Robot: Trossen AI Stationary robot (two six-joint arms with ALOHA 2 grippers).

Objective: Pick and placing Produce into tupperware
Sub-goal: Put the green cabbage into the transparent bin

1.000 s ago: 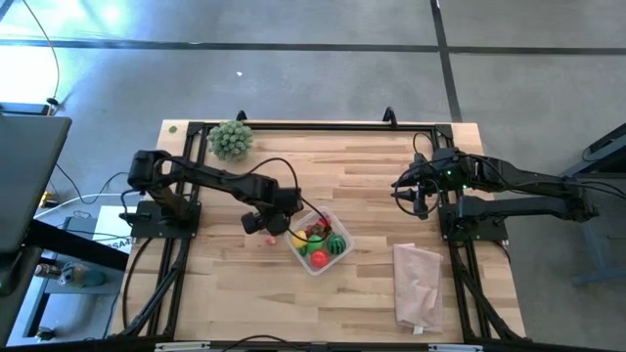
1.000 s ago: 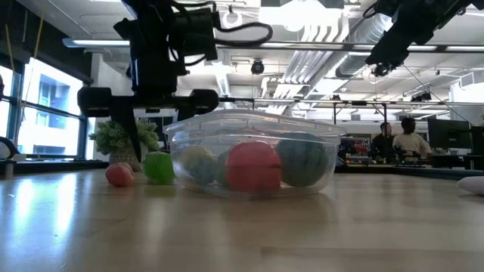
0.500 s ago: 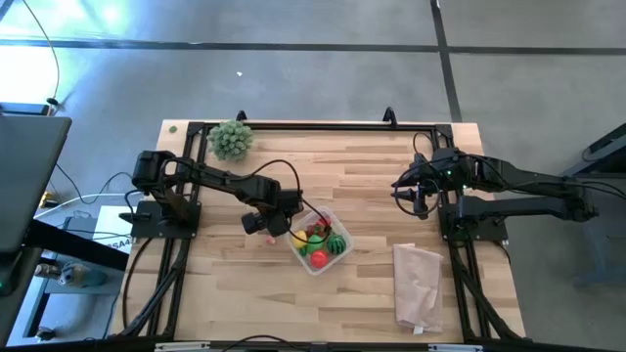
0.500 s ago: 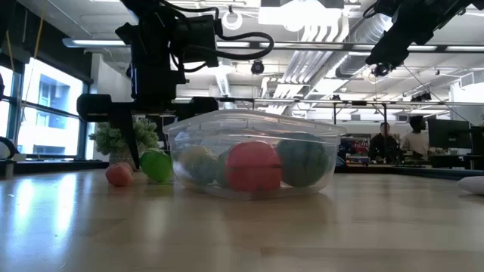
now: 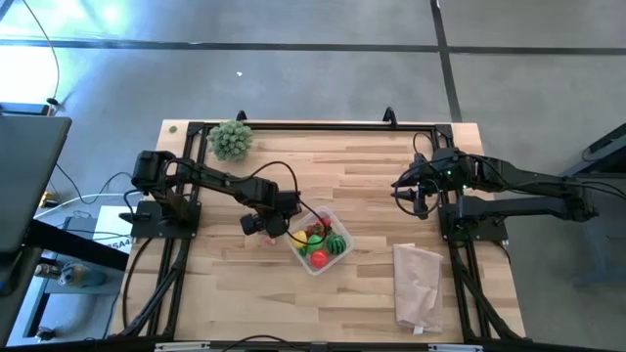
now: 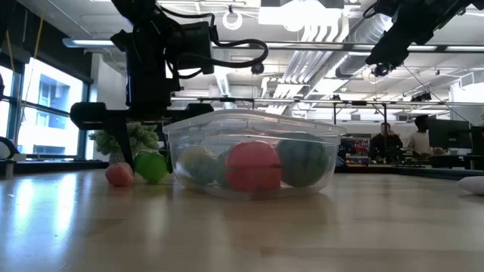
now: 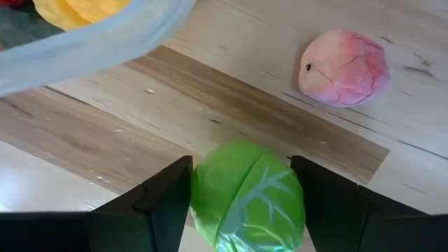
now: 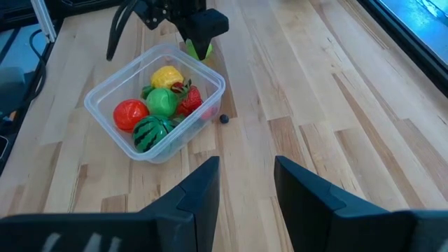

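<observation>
Overhead, the left end effector sits low on the worktop, with the tupperware just beside it, holding red, yellow, green and a striped watermelon-like piece. A grey-green bushy ball lies well apart behind it. The right end effector hangs off toward the worktop's far side, a pale bag near it.

Level with the worktop, the left end effector straddles a green toy resting on the wood, just beside the clear tupperware wall; a pink toy sits on its other side. People show far behind.

From the left wrist, dark fingers flank the leafy green, veined toy, both against its sides. The pink toy lies ahead, the tupperware rim near.

From the right wrist, fingers are parted, holding nothing; the tupperware lies well ahead, a small dark bead beside it.
</observation>
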